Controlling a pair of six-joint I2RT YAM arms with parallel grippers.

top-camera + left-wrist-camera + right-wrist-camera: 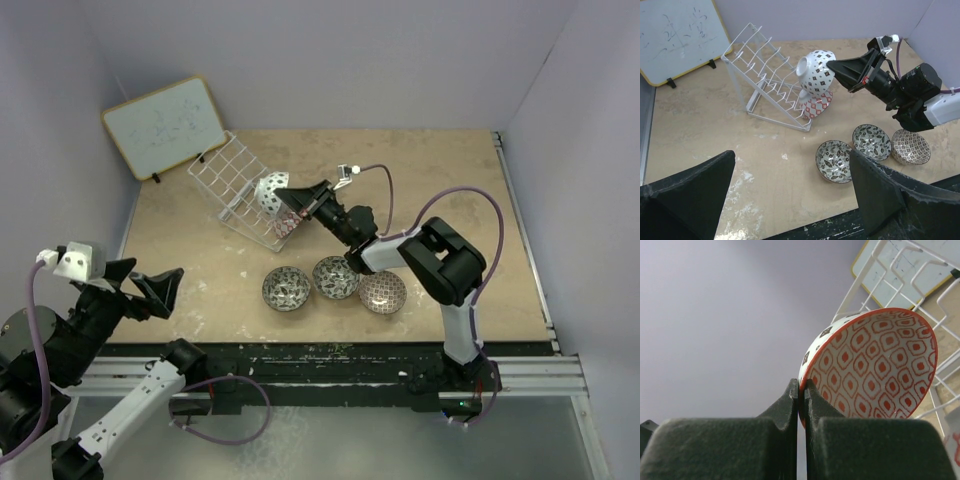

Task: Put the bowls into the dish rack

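My right gripper (287,200) is shut on the rim of a bowl (268,191) that is white with dark diamonds outside and red diamonds inside (875,365). It holds the bowl on edge against the white wire dish rack (232,180), as the left wrist view (815,72) also shows. A red-patterned bowl (816,106) lies at the rack's lower end (767,80). Three more bowls stand on the table: two grey leaf-patterned (286,289) (335,277) and one brownish (383,292). My left gripper (150,283) is open and empty, near the table's front left (792,155).
A wood-framed whiteboard (165,125) leans on the back-left wall behind the rack. Purple walls close in the table on three sides. My right arm's cable (450,195) loops over the table's middle right. A metal rail (525,230) runs along the right edge.
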